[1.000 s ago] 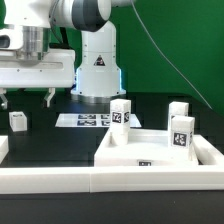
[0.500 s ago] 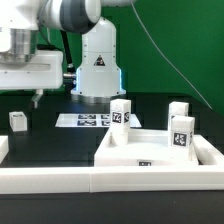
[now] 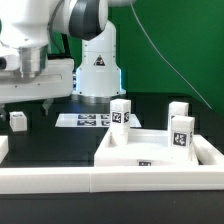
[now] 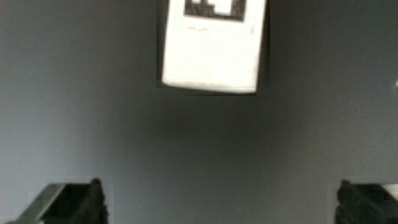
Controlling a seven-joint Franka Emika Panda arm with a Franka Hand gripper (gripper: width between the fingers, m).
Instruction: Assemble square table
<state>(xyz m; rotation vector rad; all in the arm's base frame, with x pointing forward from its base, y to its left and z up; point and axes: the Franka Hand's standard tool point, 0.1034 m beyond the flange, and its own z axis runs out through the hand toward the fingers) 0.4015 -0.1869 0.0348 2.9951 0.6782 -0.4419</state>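
Observation:
The square table's white slab point(image 3: 128, 150) lies at the exterior view's right with a tag on its front edge. Three short white tagged legs point(image 3: 121, 113) point(image 3: 178, 111) point(image 3: 182, 132) stand on it. A fourth leg point(image 3: 17, 120) lies on its side alone on the black table at the left. My gripper point(image 3: 24, 104) hangs open just above this loose leg and is empty. In the wrist view the leg point(image 4: 214, 45) lies ahead of my gripper point(image 4: 221, 205). The dark fingertips point(image 4: 71, 203) stand wide apart with nothing between them.
The marker board point(image 3: 88, 120) lies flat in front of the robot's base point(image 3: 98, 70). Long white border rails point(image 3: 60, 182) run along the front, and one rail end point(image 3: 3, 146) shows at the left edge.
The hand swung a little to the left, then came back right. It now hangs slightly lower over the loose leg, with its jaws still open.

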